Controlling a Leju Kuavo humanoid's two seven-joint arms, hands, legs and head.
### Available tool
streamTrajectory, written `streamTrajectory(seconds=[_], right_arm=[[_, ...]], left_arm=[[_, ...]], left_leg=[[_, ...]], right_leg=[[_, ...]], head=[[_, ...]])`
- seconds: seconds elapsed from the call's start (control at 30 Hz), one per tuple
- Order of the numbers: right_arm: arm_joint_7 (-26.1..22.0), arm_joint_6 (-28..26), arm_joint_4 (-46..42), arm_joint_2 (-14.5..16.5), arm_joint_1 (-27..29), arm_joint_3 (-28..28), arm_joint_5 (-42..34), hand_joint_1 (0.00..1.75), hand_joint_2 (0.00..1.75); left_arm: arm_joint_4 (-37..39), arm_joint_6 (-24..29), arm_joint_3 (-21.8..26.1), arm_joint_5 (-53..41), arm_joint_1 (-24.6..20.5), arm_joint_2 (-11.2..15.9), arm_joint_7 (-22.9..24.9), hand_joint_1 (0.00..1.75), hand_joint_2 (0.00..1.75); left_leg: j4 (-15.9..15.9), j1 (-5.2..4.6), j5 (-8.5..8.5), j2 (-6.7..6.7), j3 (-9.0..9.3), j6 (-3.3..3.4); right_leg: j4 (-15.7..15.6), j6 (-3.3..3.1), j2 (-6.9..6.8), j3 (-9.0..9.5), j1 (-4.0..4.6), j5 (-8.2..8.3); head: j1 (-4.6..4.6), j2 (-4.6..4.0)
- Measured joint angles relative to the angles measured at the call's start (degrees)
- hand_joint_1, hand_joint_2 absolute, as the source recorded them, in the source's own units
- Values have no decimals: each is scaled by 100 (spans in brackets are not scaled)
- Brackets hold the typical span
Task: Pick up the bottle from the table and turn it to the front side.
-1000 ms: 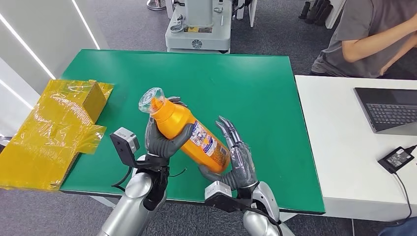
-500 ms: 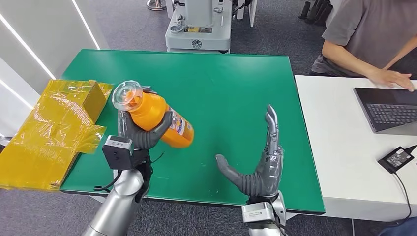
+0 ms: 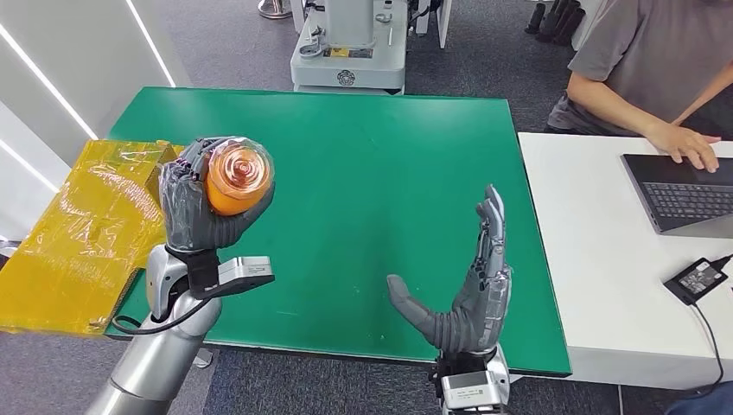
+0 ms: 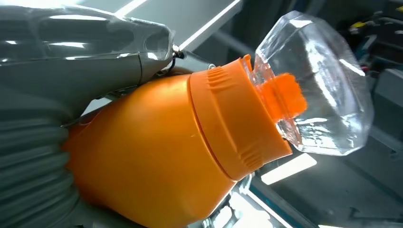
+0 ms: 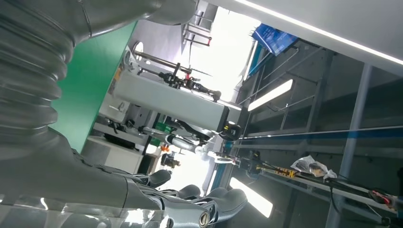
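Left robot hand [image 3: 197,207] grips orange bottle [image 3: 235,180] at left-centre of frame, lifted off green tabletop [image 3: 380,173], clear cap facing camera. Right robot hand [image 3: 471,294] wide, empty, lower centre. Step: mid-turn. Next likely: rotate wrist until label fronts.

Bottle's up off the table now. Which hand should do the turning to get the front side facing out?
Left, probably. The left hand already grips the orange bottle, clear cap toward the head camera. The right hand holds nothing, fingers spread, well apart over the green table.
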Motion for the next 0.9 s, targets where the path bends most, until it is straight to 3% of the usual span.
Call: streamTrajectory(seconds=[0.17, 0.5, 0.7, 0.9], right_arm=[[24, 8, -82, -1, 42, -2, 22, 0, 175], [9, -134, -133, -1, 215, -6, -10, 0, 175], [-2, -171, -174, -1, 284, -11, -4, 0, 175], [-5, -178, -189, -1, 350, -18, -2, 0, 175]], left_arm=[[365, -245, -12, -735, -238, 321, 272, 175, 175], [1906, -392, -333, -797, -810, 627, 63, 175, 175], [3450, -408, -747, -1196, -1474, 775, -220, 175, 175], [4615, -250, -847, -1204, -1866, 813, -272, 175, 175]], left_leg=[[-1, 0, 1, 4, 3, -1], [0, -1, 0, 11, 4, -1], [0, 0, 1, 15, 6, -1], [-1, 1, 1, 14, 6, -2]], right_leg=[[1, -1, 4, 0, 0, 0], [0, -1, 11, -1, 0, 1], [2, -2, 15, -1, 0, 2], [5, -2, 15, -1, 0, 2]], head=[[0, 0], [1, 0], [1, 0], [0, 0]])
